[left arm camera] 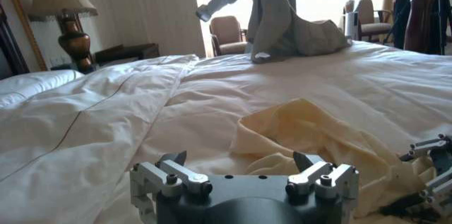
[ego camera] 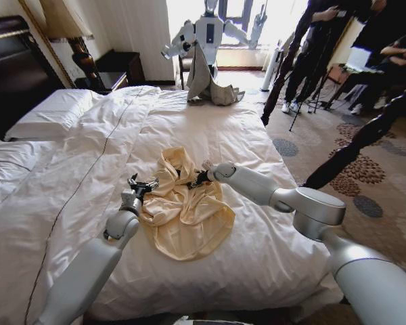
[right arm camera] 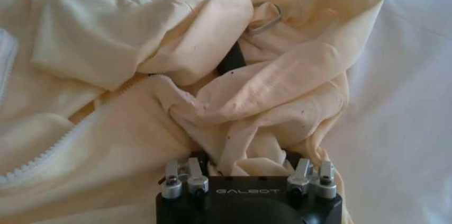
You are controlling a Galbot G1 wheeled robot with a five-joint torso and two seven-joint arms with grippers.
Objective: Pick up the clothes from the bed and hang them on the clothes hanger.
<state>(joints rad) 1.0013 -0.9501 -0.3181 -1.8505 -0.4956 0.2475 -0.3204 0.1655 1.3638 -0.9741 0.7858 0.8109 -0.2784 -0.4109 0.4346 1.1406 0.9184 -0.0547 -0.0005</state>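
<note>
We see the bed (ego camera: 271,223) spanning most of the head view, its white duvet lying beneath both grippers and its pillows (ego camera: 51,112) well beyond the left gripper, toward the dark headboard (ego camera: 10,64). At the far edge of the bed, well ahead of both grippers, a grey garment (ego camera: 206,84) hangs from a second white robot (ego camera: 210,30).

The clothes (ego camera: 186,210), a pale-yellow crumpled garment, lie on the duvet between the two grippers and extend back toward the robot from them. In the right wrist view we see a zipper edge (right arm camera: 50,152) running along one fold and a small dark patch (right arm camera: 229,60) deep in the folds ahead of the gripper.

The right gripper (ego camera: 197,179) rests at the garment's right upper edge. Its fingers (right arm camera: 187,173) stand moderately apart with a bunch of yellow fabric pushed up between them; we cannot tell whether they press on it.

The left gripper (ego camera: 143,185) sits at the garment's left edge, just beside the fabric. In the left wrist view its fingertips (left arm camera: 173,159) are spread wide with nothing between them, and the yellow cloth lies directly ahead and to one side of them.
</note>
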